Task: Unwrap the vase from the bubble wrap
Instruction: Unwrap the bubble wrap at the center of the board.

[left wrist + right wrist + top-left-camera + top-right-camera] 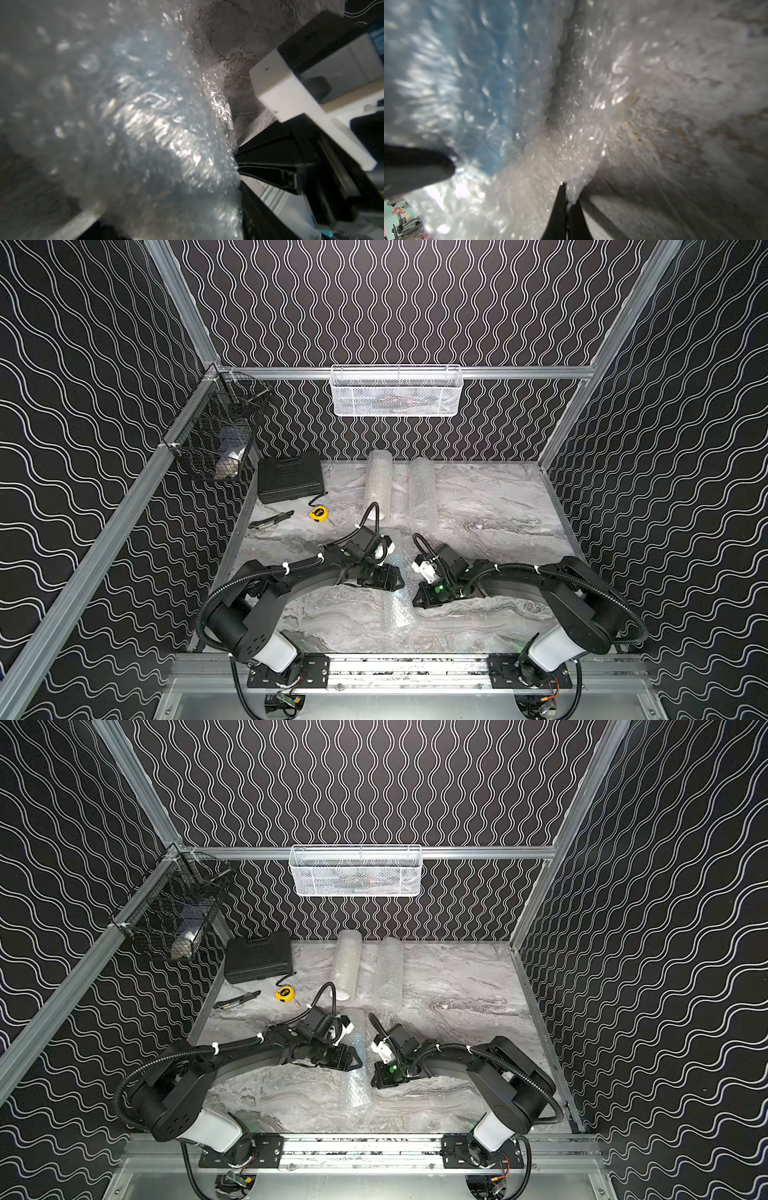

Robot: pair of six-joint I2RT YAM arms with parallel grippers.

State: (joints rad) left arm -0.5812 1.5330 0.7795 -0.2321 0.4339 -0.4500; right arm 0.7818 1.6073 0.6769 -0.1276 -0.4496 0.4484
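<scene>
R end effector (566,188) pinching bubble wrap (612,93), L end effector (398,580) unclear, blue tint (500,83) in wrist cams, faintly in top cams too

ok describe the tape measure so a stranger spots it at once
Look at the far left corner of the marble table, where a black case lies. Just in front sits the tape measure, the only bright yellow thing among dark neighbours.

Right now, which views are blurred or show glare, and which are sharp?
Left wrist view: bubble wrap out of focus, with bright glints; right wrist view: wrap smeared, bluish tint behind it; both top views: sharp, evenly lit, no harsh glare on the table.
</scene>
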